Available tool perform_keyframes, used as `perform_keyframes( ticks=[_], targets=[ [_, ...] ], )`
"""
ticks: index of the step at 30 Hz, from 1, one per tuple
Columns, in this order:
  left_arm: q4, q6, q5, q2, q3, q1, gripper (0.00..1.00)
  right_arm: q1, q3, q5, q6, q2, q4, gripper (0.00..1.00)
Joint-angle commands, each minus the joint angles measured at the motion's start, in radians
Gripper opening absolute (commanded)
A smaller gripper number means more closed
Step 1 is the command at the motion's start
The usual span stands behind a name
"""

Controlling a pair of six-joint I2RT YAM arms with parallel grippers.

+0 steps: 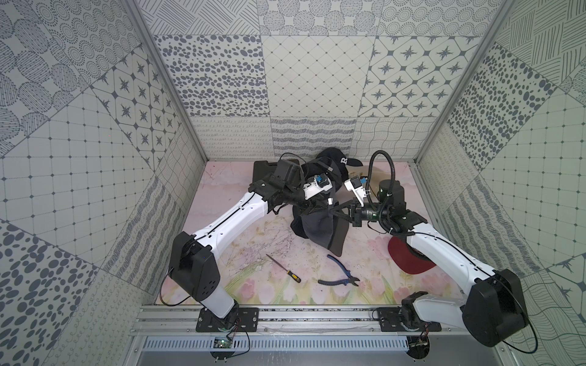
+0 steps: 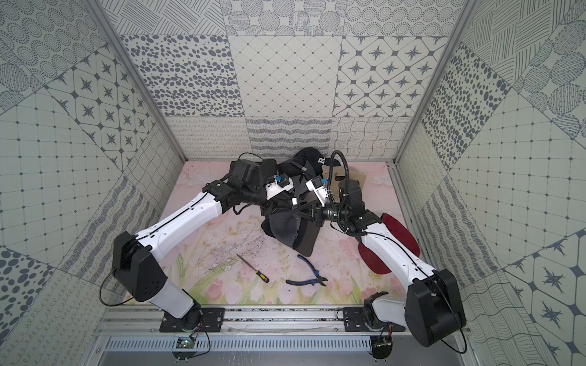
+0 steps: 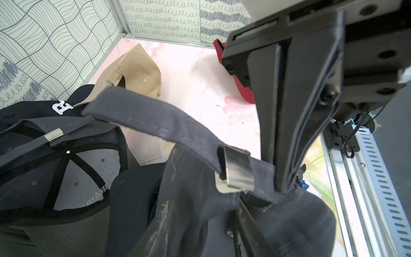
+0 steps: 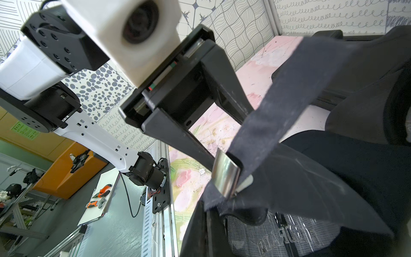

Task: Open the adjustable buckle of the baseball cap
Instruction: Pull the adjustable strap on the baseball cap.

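right tool [image 3: 282, 189] clamps the strap [image 3: 155, 120] beside the silver buckle [image 3: 236, 171]; left tool [image 4: 231, 140] open; buckle looks unlatched, strap not withdrawn.

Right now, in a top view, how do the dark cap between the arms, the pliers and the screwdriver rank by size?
1. dark cap, clearly largest.
2. pliers.
3. screwdriver: about as long as the pliers, but far slimmer.
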State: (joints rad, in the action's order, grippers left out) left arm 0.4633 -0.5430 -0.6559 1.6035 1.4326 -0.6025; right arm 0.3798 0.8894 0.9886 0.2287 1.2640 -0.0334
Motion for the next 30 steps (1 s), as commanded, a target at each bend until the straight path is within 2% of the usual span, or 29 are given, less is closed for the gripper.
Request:
perform_keyframes(
  ticks=[1,5,12,16,25,30],
  targets=[
    [-0.083,0.01,-0.079,-0.007,-0.006,0.004,0.44,-0.003,0.03,0.035,0.007,-0.014,0.06,0.0],
    [-0.077,0.009,-0.074,0.007,0.006,0.003,0.37,-0.003,0.028,0.03,0.018,-0.009,0.073,0.0],
    [-0.073,0.023,-0.074,0.022,0.022,0.005,0.01,-0.004,0.026,-0.024,0.038,-0.002,0.083,0.0],
    [-0.092,0.09,-0.06,0.027,0.028,0.004,0.0,-0.011,0.017,-0.061,0.053,-0.004,0.103,0.0],
    [-0.249,0.342,-0.041,0.012,0.011,0.005,0.0,-0.014,-0.006,-0.074,0.071,0.009,0.148,0.0],
    [-0.243,0.393,0.016,0.015,0.048,0.005,0.0,-0.014,-0.023,-0.075,0.07,0.017,0.158,0.0]
  ],
)
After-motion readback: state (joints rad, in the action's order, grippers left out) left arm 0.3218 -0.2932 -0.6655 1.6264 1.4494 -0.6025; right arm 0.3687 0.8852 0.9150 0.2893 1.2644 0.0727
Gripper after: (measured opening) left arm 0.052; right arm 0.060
